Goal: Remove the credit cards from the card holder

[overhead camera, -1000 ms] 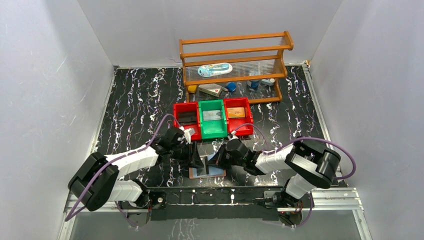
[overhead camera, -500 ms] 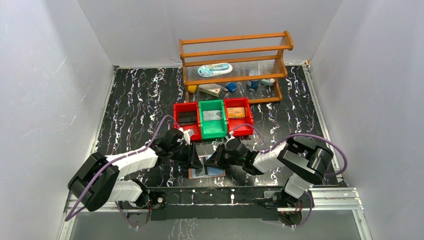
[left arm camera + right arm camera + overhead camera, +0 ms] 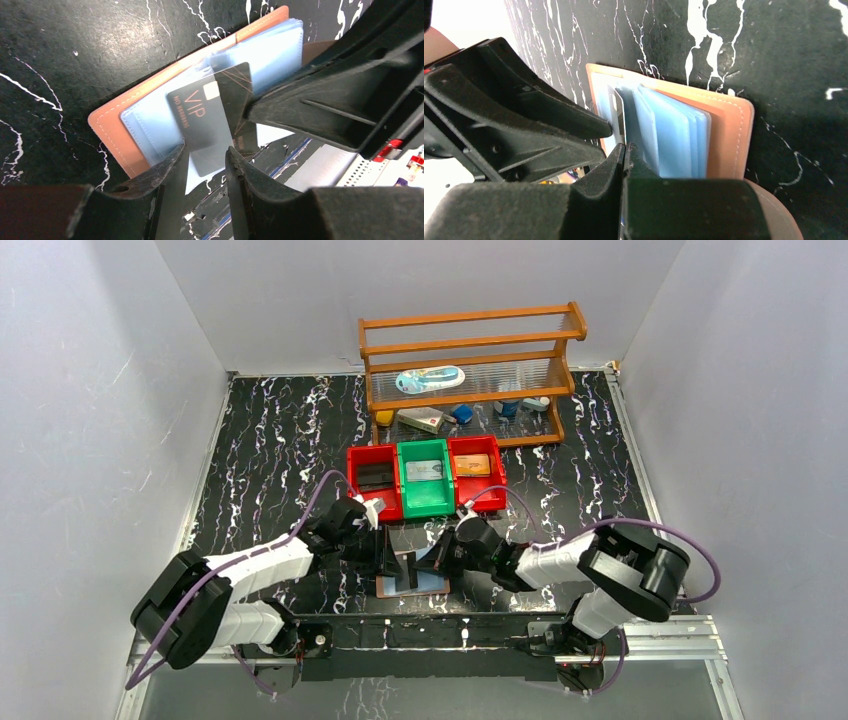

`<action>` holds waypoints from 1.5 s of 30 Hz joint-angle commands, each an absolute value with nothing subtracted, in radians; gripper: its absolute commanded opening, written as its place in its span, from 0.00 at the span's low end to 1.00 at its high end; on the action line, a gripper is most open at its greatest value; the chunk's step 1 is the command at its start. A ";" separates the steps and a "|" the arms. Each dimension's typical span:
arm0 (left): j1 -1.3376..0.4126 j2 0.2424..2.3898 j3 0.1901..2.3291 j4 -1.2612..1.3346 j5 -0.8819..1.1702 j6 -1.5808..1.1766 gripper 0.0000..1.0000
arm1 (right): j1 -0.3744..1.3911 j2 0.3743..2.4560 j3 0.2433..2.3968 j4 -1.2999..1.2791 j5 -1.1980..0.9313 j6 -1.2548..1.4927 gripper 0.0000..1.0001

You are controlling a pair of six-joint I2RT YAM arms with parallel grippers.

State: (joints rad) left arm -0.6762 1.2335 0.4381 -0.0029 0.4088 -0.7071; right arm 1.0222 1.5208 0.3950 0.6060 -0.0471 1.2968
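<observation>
The card holder [image 3: 432, 585] lies open on the table near the front edge, pinkish-brown [image 3: 112, 130] with clear blue sleeves [image 3: 674, 135]. A black credit card marked VIP [image 3: 197, 117] sticks out of a sleeve. Its free end lies at the tips of my right gripper; my left gripper's fingers stand apart and hold no card. The dark end with gold lines [image 3: 235, 85] is part of the VIP card. My right gripper [image 3: 624, 147] is shut, and this card's thin edge [image 3: 616, 112] runs into its tips. Both grippers [image 3: 393, 565] [image 3: 428, 565] meet over the holder.
Behind the holder stand a red bin [image 3: 352, 480] with a black card, a green bin [image 3: 425, 502] with a silver card and another red bin [image 3: 498, 472] with an orange card. A wooden shelf [image 3: 470, 350] with small items stands at the back.
Both grippers stay over the open holder. The right arm's elbow has shifted slightly; the left arm has barely moved.
</observation>
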 commanded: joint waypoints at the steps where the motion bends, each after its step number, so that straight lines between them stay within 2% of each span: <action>1: -0.678 1.268 0.420 -0.083 0.351 -0.672 0.33 | 1.013 1.452 0.371 0.563 -0.007 1.272 0.07; 7: -0.679 1.278 0.422 -0.078 0.354 -0.669 0.32 | 1.006 1.432 0.357 0.563 -0.013 1.280 0.11; 13: -0.680 1.321 0.434 -0.083 0.381 -0.645 0.24 | 1.006 1.501 0.357 0.666 -0.068 1.306 0.22; 19: -0.687 1.351 0.433 -0.089 0.369 -0.649 0.18 | 1.006 1.582 0.357 0.763 -0.107 1.333 0.27; 21: -0.687 1.349 0.433 -0.094 0.360 -0.650 0.17 | 1.005 1.596 0.357 0.783 -0.116 1.339 0.27; 26: -0.687 1.335 0.438 -0.114 0.344 -0.647 0.17 | 1.005 1.570 0.357 0.770 -0.094 1.334 0.15; 33: -0.688 1.252 0.438 -0.136 0.284 -0.660 0.24 | 1.005 1.369 0.311 0.537 0.039 1.285 0.08; 40: -0.687 1.146 0.441 -0.130 0.268 -0.684 0.44 | 1.005 1.137 0.253 0.436 0.155 1.273 0.07; 45: -0.687 1.058 0.436 -0.103 0.260 -0.699 0.54 | 1.005 1.074 0.220 0.483 0.149 1.259 0.07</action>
